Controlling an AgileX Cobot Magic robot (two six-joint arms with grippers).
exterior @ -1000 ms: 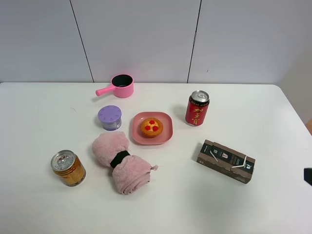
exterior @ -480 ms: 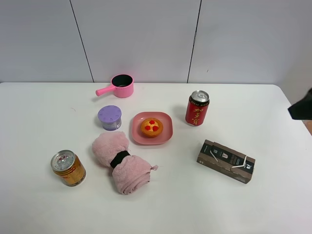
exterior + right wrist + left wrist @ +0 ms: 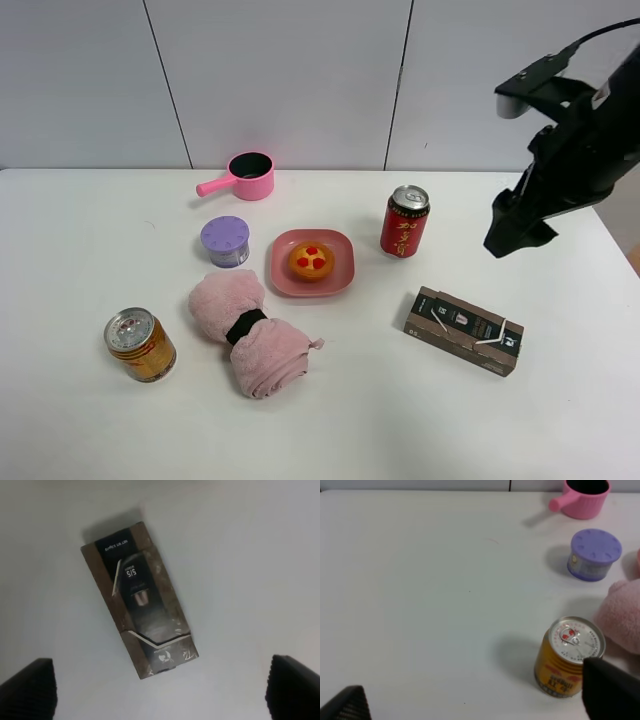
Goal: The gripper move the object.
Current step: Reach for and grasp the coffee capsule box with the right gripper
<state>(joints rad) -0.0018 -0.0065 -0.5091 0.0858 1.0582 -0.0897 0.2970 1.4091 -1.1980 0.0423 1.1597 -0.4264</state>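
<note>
Jaws spread wide and empty, the right pincer [image 3: 505,232] hangs near the right edge of the worktop [image 3: 100,420]; the brown carton [image 3: 463,331] lies flat toward the front-right corner, its white print too small to read.

Brown carton [image 3: 138,600] lies flat on table [image 3: 250,555]; tool's [image 3: 161,687] 2 fingertips [image 3: 27,687] spread wide.

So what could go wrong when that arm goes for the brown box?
The box lies flat and slanted on the table, so the open gripper may close across it crookedly and just push it. The red can stands upright close by; a low sweep could tip it.
</note>
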